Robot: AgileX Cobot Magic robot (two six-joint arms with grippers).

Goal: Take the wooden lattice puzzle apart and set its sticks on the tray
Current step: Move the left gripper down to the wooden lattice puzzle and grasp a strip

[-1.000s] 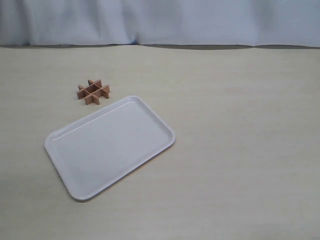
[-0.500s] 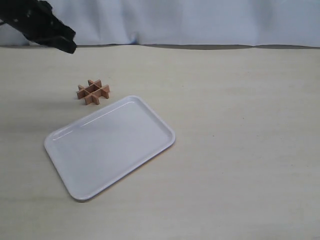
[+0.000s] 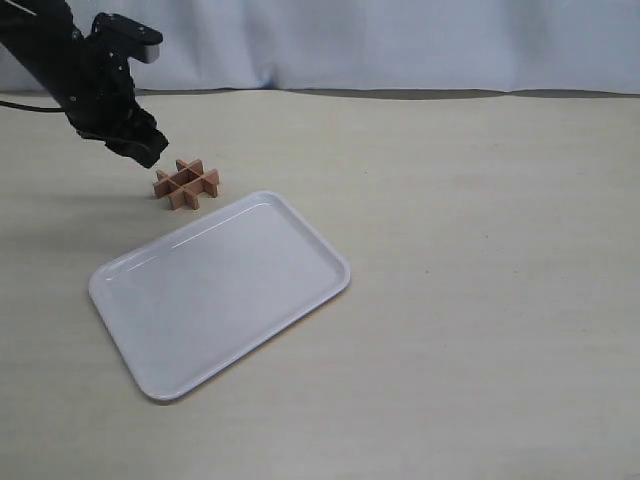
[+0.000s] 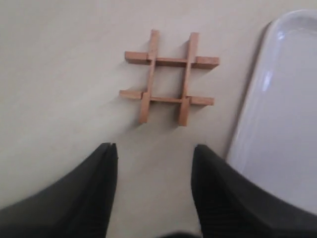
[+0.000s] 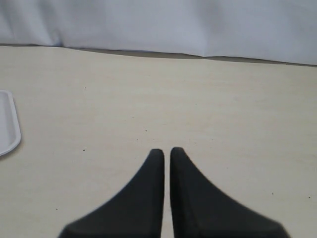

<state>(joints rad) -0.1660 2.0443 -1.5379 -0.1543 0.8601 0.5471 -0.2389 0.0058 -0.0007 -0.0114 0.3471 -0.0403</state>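
- Wooden lattice puzzle [image 3: 187, 183]: it lies flat on the table [image 3: 480, 250] in the upper left of the exterior view. It is whole and in its hash shape.
- The sticks [image 4: 151, 74]: the left wrist view shows four reddish-brown bars, two crossing two, all locked at the notches. None is separated from the rest.
- Tray [image 3: 220, 290]: white, rectangular, with rounded corners and a low rim. It sits at left centre of the exterior view, turned at a diagonal to the table edge.
- Puzzle and tray: the puzzle is outside the tray, just beside the tray's far long rim. The left wrist view shows the puzzle [image 4: 170, 77] and the tray rim [image 4: 277, 124] apart, with a strip of bare table between them.
- Left gripper [image 3: 148, 152]: a black arm enters from the top left corner of the exterior view, and its tip is close to the puzzle's upper left end.
- Left gripper state: in the left wrist view the gripper [image 4: 153, 148] is part open, with only table surface showing between its fingers. The fingertips stop short of the puzzle and touch none of the sticks.
- Right gripper [image 5: 167, 151]: it appears in the right wrist view only. Its two dark fingers are drawn together with a thin slit between them and grip nothing. It is over bare table.
- Right wrist view, further: one rounded corner of the tray [image 5: 7, 124] shows at the frame edge, well apart from the fingers.
- Backdrop: a white cloth [image 3: 400, 40] runs along the top of the exterior view, behind the table.
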